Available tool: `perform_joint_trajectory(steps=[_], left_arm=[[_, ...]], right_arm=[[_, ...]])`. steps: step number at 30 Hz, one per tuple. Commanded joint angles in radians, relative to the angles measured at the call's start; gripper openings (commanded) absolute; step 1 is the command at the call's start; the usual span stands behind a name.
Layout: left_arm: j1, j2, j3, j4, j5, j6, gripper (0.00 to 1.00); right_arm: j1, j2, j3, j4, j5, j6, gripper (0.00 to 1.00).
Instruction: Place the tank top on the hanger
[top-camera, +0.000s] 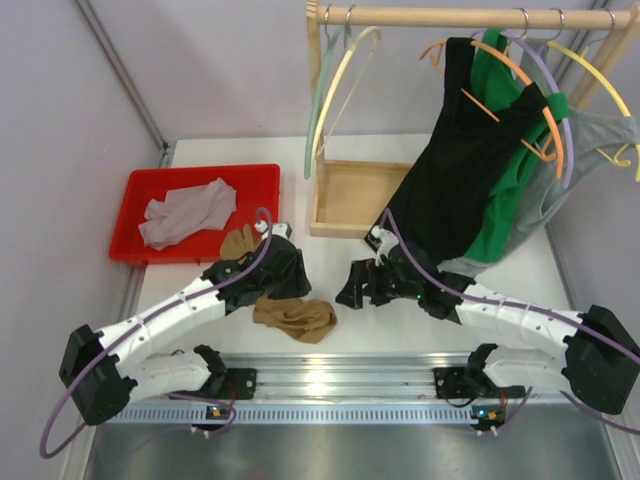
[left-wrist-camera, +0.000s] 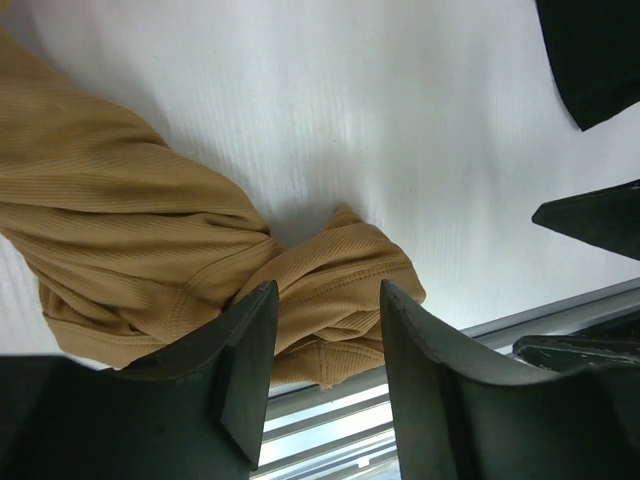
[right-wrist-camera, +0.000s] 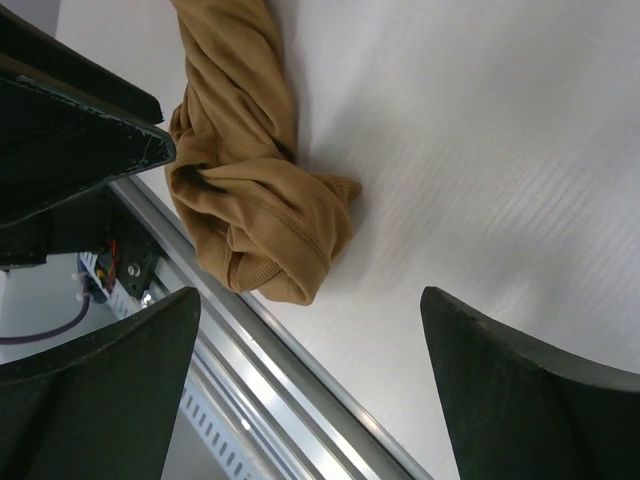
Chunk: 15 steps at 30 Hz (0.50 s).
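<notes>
– On the far left of the table, what does the red tray hold?

– One crumpled pale grey-lilac garment. To its right is the wooden box under the rack. From above, the hem of the black top covers the box's right side.

– Where is the tank top?

– Bunched on the table close to the aluminium rail, between the two arms. One end shows again beyond the left arm. That arm hides the stretch between in the top view, and the left wrist view cuts the cloth off at its edge.

– And the left gripper?

– Its fingers stand apart, with a fold of the top showing in the gap. Whether they touch the cloth cannot be told. The right gripper is spread wide with nothing in it, just beside the heap.

– And the hanger?

– It hangs on the wooden rod, next to a pale green hanger, well apart from the top.

– What is hard to read?

– Behind the black top, a green garment and a grey garment overlap. Where each begins and ends is unclear.
</notes>
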Motion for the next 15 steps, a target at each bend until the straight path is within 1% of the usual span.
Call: perform_joint_trajectory(steps=[1,3,4,6,7,9,10,12,13,15], left_arm=[[-0.005,-0.039,0.019,-0.044,-0.043,-0.013,0.50],[-0.005,-0.056,0.017,-0.084,-0.043,-0.023,0.43],[-0.003,-0.065,0.010,-0.093,-0.039,-0.034,0.35],[-0.005,-0.095,-0.013,-0.104,-0.020,-0.040,0.29],[-0.003,-0.105,-0.018,-0.110,-0.010,-0.045,0.24],[-0.003,-0.129,-0.030,-0.122,0.018,-0.045,0.24],[-0.003,-0.135,-0.033,-0.130,0.027,-0.039,0.23],[-0.005,-0.140,-0.038,-0.133,0.066,-0.025,0.23],[-0.005,-0.136,-0.038,-0.134,0.081,-0.014,0.23],[-0.005,-0.125,-0.041,-0.136,0.118,-0.014,0.21]], right_arm=[[0.036,0.050,0.016,0.109,0.019,0.020,0.90],[0.056,0.083,0.021,0.126,0.019,0.025,0.87],[0.062,0.093,0.021,0.131,0.026,0.028,0.84],[0.085,0.113,0.016,0.155,0.030,0.034,0.81],[0.091,0.117,0.010,0.163,0.036,0.035,0.78],[0.107,0.133,-0.005,0.186,0.037,0.045,0.73],[0.110,0.140,-0.010,0.192,0.037,0.046,0.68],[0.120,0.166,-0.016,0.210,0.034,0.049,0.62],[0.124,0.176,-0.016,0.221,0.036,0.051,0.57],[0.134,0.211,-0.005,0.229,0.040,0.051,0.52]])
